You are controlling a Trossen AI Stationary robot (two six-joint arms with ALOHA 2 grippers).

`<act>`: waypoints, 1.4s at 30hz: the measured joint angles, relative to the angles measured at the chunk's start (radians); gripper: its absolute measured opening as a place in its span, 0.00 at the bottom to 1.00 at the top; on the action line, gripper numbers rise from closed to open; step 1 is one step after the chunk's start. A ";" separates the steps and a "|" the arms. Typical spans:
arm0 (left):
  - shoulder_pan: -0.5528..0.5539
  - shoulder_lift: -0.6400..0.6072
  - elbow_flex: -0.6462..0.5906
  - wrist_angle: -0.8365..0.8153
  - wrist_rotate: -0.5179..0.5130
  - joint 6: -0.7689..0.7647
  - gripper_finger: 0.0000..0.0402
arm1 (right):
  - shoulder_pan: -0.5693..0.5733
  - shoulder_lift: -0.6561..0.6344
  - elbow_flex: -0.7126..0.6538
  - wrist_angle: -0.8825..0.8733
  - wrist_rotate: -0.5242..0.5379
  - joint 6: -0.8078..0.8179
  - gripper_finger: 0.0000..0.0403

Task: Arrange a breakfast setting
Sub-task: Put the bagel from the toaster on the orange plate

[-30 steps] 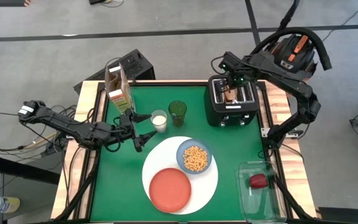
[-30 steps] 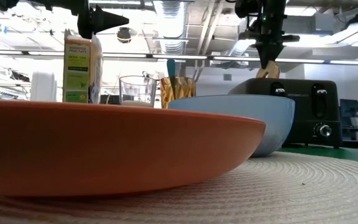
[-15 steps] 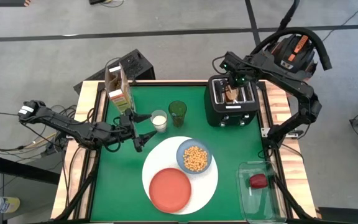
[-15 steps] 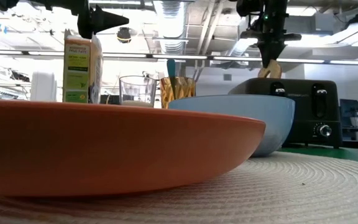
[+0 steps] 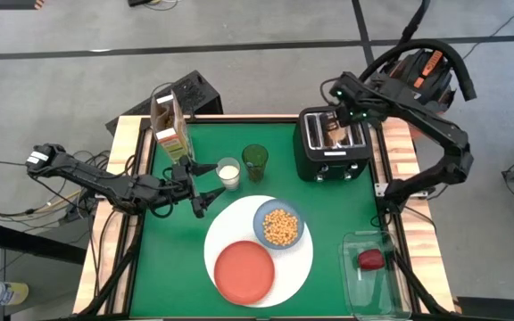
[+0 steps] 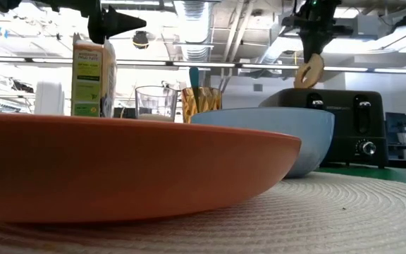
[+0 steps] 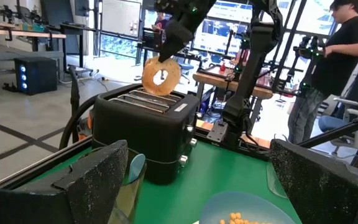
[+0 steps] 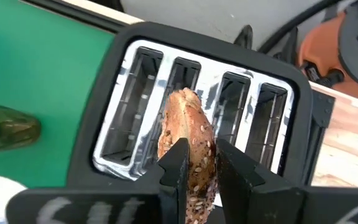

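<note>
- High view: the right end effector (image 5: 340,114) hangs over the black four-slot toaster (image 5: 333,147) at 1 o'clock on the green tabletop (image 5: 177,259). The left end effector (image 5: 205,186), fingers spread and empty, sits at 9 o'clock, beside a glass of milk (image 5: 228,173). The large round white plate (image 5: 297,259) lies at 6 o'clock, carrying the smaller orange-red plate (image 5: 244,272) and the light-blue bowl (image 5: 279,226) of cereal.
- Low view: the right end effector grips a seeded bagel half (image 6: 309,70) clear above the toaster.
- Left wrist view: the bagel half hangs just over the toaster's slots; a person (image 7: 328,68) stands behind.
- Right wrist view: the two dark fingers (image 8: 174,171) clamp the bagel half from both sides, above the middle slots.
</note>
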 joint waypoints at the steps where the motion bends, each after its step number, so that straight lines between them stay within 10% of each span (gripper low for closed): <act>1: 0.000 0.000 0.000 0.000 0.000 0.000 0.94 | 0.005 -0.011 0.000 0.005 -0.001 0.000 0.22; 42: 0.000 0.000 0.000 -0.013 -0.017 0.052 0.94 | 0.720 0.038 0.000 0.390 -0.022 0.480 0.22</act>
